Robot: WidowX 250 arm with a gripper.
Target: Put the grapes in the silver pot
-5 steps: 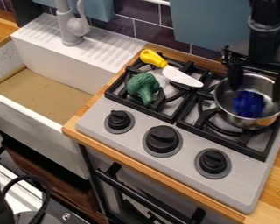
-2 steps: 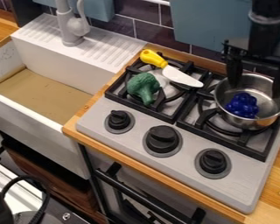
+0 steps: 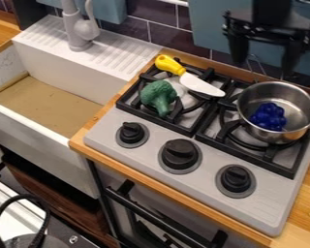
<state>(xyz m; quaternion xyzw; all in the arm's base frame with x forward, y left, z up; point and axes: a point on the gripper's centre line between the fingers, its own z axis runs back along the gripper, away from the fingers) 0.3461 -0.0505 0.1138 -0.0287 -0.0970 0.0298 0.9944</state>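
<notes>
The black claw (image 3: 264, 68) hangs at the upper right of the frame, above the pot's far rim in the picture, its 2 fingers spread wide with a gap between them. It is apart from the grapes. Below it, at the right of the frame, the silver pot (image 3: 301, 104) stands upright on the stove's right-hand grate. The pot holds 1 bunch of blue grapes (image 3: 269, 116), resting on the inside bottom, toward the lower left of the pot.

Left of the pot, 1 toy knife (image 3: 201, 86) lies aslant over the grates, its yellow handle to the upper left and its white blade pointing to the lower right, toward the pot. Just below the knife, near the middle of the frame, 1 green broccoli (image 3: 159, 96) rests on the left-hand grate. Along the stove's (image 3: 147, 149) front are 3 black knobs (image 3: 179, 154).

At the left of the frame is the white sink (image 3: 38, 123), with a flat tan bottom inside. The grey faucet (image 3: 80, 29) stands behind it, at the upper left.
</notes>
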